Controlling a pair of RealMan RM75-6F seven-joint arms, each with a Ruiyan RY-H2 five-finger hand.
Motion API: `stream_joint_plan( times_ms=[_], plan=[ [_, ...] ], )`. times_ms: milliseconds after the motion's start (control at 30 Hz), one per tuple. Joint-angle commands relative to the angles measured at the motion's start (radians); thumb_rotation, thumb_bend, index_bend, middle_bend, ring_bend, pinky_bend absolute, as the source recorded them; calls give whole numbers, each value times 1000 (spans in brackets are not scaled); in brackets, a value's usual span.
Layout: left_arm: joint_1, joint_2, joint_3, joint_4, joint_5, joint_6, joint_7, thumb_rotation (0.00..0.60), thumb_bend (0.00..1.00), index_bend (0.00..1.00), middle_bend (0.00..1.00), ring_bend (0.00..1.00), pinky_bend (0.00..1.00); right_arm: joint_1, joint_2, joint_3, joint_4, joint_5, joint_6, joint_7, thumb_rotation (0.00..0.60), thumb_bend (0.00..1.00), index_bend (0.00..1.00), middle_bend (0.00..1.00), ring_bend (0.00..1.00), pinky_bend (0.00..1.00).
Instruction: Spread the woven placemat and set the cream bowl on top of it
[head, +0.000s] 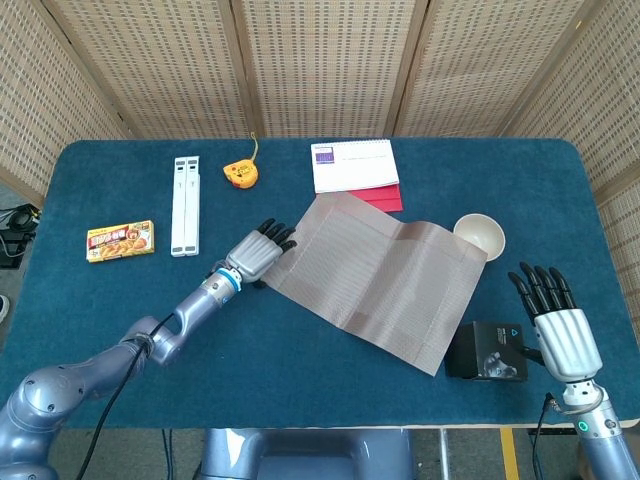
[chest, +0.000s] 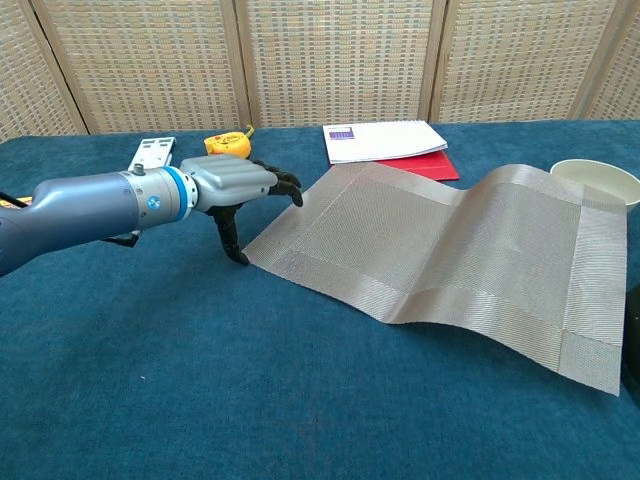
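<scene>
While the woven placemat (head: 385, 275) lies rippled and not quite flat on the blue table (head: 300, 370), the left hand (head: 254, 254) hovers at its left corner, fingers apart and holding nothing. Just off the placemat's far right corner sits the cream bowl (head: 480, 234). Near its right edge the right hand (head: 558, 330) is spread and empty beside a black box (head: 488, 351); no writing is legible.

- Head view: high, looks steeply down, takes in the whole blue tabletop (head: 300, 390), wicker screens across the frame's top.
- Chest view: low, near tabletop level, faces forward, much closer.
- Shared: placemat (head: 385, 275) (chest: 450, 250), left robot hand (head: 256, 255) (chest: 235, 188), cream bowl (head: 480, 235) (chest: 597, 180), notebook (head: 354, 164) (chest: 383, 139).
</scene>
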Motion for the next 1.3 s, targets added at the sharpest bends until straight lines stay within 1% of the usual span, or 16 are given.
stream_joint_plan(
  times_ms=[33, 167, 433, 500, 667, 833, 900, 1133, 1200, 1267, 1300],
  plan=[
    [2, 9, 6, -11, -1, -6, -11, 600, 0, 154, 0, 0, 0, -1, 0, 0, 0, -2, -1, -1, 600, 0, 0, 0, 0, 0],
    [4, 15, 18, -13, 1, -9, -10, 600, 0, 154, 0, 0, 0, -2, 0, 1, -2, -5, -2, -3, 600, 0, 0, 0, 0, 0],
    [-4, -25, 14, 34, -14, -16, -4, 600, 7, 157, 0, 0, 0, -5, 0, 3, -4, -12, -2, -6, 600, 0, 0, 0, 0, 0],
    [-5, -27, 15, 36, -11, -10, -3, 600, 39, 161, 0, 0, 0, -5, 1, 3, -4, -14, -1, -6, 600, 0, 0, 0, 0, 0],
    [-7, -27, 16, 35, -7, 1, 0, 600, 213, 165, 0, 0, 0, -6, 2, 5, -5, -17, 0, -5, 600, 0, 0, 0, 0, 0],
    [-8, -26, 13, 33, -12, 2, -5, 600, 324, 168, 0, 0, 0, -8, 3, 6, -7, -20, 3, -4, 600, 0, 0, 0, 0, 0],
    [-9, -25, 11, 32, -14, 5, -7, 600, 339, 170, 0, 0, 0, -8, 4, 7, -8, -21, 3, -4, 600, 0, 0, 0, 0, 0],
    [-11, -21, 8, 24, -18, 10, -2, 600, 345, 183, 0, 0, 0, -9, 5, 7, -9, -25, 3, -4, 600, 0, 0, 0, 0, 0],
    [-10, -23, 6, 24, -20, 14, -2, 600, 380, 193, 0, 0, 0, -9, 5, 8, -9, -27, 4, -4, 600, 0, 0, 0, 0, 0],
    [-9, -29, 6, 29, -18, 25, -3, 600, 444, 213, 0, 0, 0, -10, 5, 8, -9, -28, 5, -4, 600, 0, 0, 0, 0, 0],
    [-9, -32, 5, 31, -17, 30, -6, 600, 461, 221, 0, 0, 0, -10, 6, 8, -10, -29, 6, -4, 600, 0, 0, 0, 0, 0]
  ],
)
